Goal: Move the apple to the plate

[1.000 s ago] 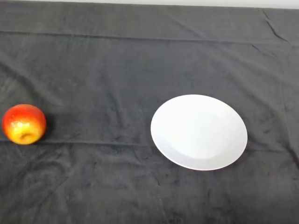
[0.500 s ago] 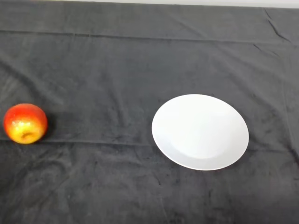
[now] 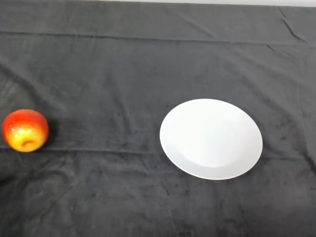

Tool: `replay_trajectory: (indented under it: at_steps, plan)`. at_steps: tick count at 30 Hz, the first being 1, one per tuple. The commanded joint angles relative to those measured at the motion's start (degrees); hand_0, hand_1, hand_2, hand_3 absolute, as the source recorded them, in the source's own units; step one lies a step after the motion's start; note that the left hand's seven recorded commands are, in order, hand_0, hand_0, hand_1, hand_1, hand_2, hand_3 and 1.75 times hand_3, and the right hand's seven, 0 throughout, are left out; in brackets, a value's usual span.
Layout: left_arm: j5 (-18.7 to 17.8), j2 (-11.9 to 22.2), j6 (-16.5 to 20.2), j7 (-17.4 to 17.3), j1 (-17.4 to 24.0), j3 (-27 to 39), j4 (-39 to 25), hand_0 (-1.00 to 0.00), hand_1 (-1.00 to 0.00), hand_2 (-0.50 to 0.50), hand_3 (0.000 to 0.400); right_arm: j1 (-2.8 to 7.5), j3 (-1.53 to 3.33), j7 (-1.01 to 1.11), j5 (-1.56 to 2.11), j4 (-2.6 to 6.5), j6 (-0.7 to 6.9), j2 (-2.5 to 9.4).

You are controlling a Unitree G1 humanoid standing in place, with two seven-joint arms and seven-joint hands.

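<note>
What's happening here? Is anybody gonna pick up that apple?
Nobody is touching anything right now. A red and yellow apple sits on the dark cloth at the left edge. A white plate lies apart from it, to the right, with nothing on it. No part of the robot shows, so the apple hasn't reached the plate.

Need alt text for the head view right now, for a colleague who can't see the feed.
A red and yellow apple sits on the dark cloth near the view's left edge, well apart from an empty white plate lying right of centre. No part of the robot shows.
</note>
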Motion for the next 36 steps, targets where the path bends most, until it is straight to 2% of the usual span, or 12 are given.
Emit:
replay_trajectory:
  at_steps: [1,13,25,36]
  plan:
    - [1.4,-0.8,-0.1,1.1,-2.4,-1.4,-1.4,0.0,0.0,0.0,0.0,0.12,-0.74,0.49,-0.09,0.41,-0.26,-2.36]
    - [5.8,-4.7,2.4,2.9,-3.5,-6.2,-5.1,0.0,0.0,0.0,0.0,0.15,-0.72,0.44,-0.11,0.32,-0.24,-2.32]
    - [10.7,-10.0,7.0,5.4,-3.3,-12.5,-12.6,0.0,0.0,0.0,0.0,0.2,-0.67,0.35,-0.15,0.14,-0.21,-2.25]
    - [11.3,-10.8,9.3,3.8,-2.3,-17.1,-17.9,0.0,0.0,0.0,0.0,0.27,-0.59,0.22,-0.19,-0.1,-0.17,-2.15]
